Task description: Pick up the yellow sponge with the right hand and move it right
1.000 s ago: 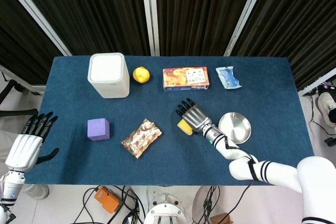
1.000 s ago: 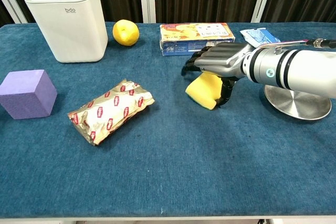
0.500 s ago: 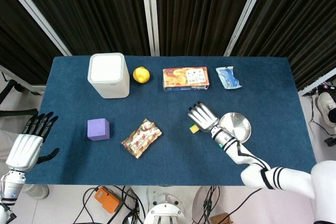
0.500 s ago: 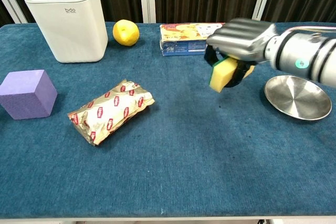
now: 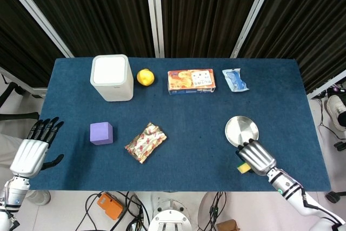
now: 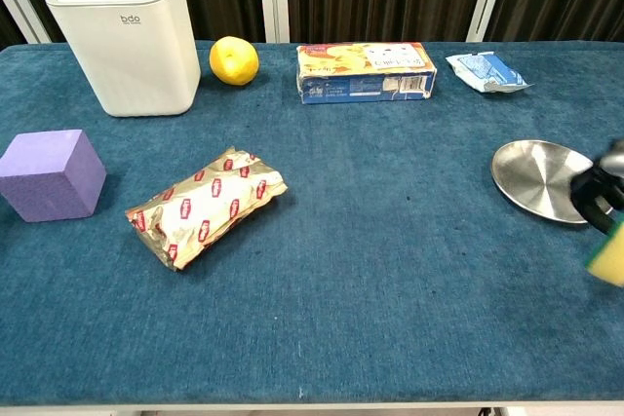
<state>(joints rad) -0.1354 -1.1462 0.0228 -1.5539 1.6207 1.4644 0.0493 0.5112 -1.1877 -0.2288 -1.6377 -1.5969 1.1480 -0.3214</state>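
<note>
My right hand [image 5: 255,157] grips the yellow sponge [image 5: 244,167] near the table's front edge, just below the steel dish. In the head view only a yellow corner pokes out under the fingers. In the chest view the sponge [image 6: 609,255] shows at the right frame edge, held above the cloth by dark fingers [image 6: 597,187]. My left hand [image 5: 32,152] hangs off the table's left side, fingers spread and empty.
A steel dish [image 5: 241,130] lies right beside the right hand. A foil snack pack [image 5: 145,142], purple cube [image 5: 101,133], white bin [image 5: 111,77], lemon [image 5: 144,77], biscuit box [image 5: 191,80] and blue packet [image 5: 234,79] sit across the blue table [image 5: 184,117].
The right hand lifted the sponge from mid-table and carried it right and toward the front edge, past the steel dish. The left hand barely shifted.
</note>
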